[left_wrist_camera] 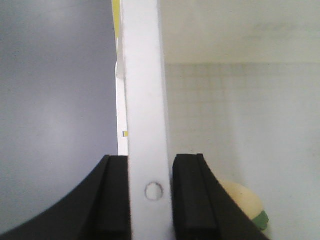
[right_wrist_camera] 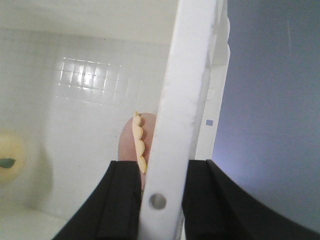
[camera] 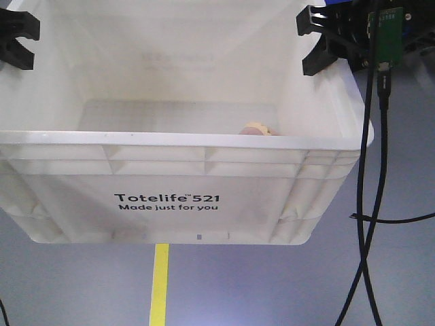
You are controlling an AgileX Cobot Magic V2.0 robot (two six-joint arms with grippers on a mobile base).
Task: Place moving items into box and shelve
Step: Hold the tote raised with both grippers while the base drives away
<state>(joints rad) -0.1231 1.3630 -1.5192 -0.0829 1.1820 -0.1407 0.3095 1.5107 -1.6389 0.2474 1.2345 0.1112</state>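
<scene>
Left claw (left_wrist_camera: 150, 167) and right claw (right_wrist_camera: 162, 172) grip box (camera: 68, 204) walls; pinkish toy (right_wrist_camera: 127, 144) lies inside beside right claw

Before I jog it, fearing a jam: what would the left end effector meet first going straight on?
Likely only the box wall that the left end effector clamps; depth past it is unclear.

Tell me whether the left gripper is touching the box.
Touching. The left wrist view shows the left gripper closed on the box wall, flush against both its faces, no gap visible.
</scene>
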